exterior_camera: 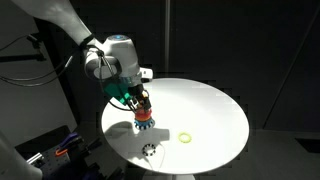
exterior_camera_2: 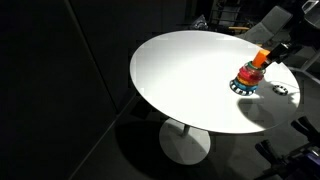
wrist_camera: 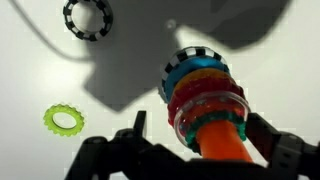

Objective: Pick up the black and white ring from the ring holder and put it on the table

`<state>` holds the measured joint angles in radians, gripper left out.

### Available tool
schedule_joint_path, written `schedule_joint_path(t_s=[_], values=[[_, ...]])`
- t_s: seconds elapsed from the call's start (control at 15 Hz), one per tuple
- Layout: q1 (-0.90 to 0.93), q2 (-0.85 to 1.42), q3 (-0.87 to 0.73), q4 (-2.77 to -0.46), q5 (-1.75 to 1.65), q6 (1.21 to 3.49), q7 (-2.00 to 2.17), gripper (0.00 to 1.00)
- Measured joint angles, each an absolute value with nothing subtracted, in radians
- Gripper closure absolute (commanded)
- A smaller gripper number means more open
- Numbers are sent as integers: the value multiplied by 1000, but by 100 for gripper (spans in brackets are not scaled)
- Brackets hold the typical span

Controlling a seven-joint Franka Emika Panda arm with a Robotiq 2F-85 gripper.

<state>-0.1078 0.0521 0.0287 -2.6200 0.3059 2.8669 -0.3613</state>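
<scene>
Toothed black-and-white plastic ring [wrist_camera: 88, 18] lies flat on round white table [wrist_camera: 30, 65], wrist view's upper left, apart from orange-peg ring holder [wrist_camera: 225, 145]; jaws spread astride peg, gripping nothing; likely light, rigid, so pinch across rim.

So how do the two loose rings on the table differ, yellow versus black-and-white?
The yellow-green ring is one plain colour; the black and white ring alternates two. In an exterior view the black and white ring lies nearer the table edge. Both lie flat, loose.
</scene>
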Motion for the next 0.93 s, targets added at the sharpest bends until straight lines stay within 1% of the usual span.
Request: schedule_joint_path(t_s=[0.93], values=[[-102,88,29,-2622,231,2947,-360,0]])
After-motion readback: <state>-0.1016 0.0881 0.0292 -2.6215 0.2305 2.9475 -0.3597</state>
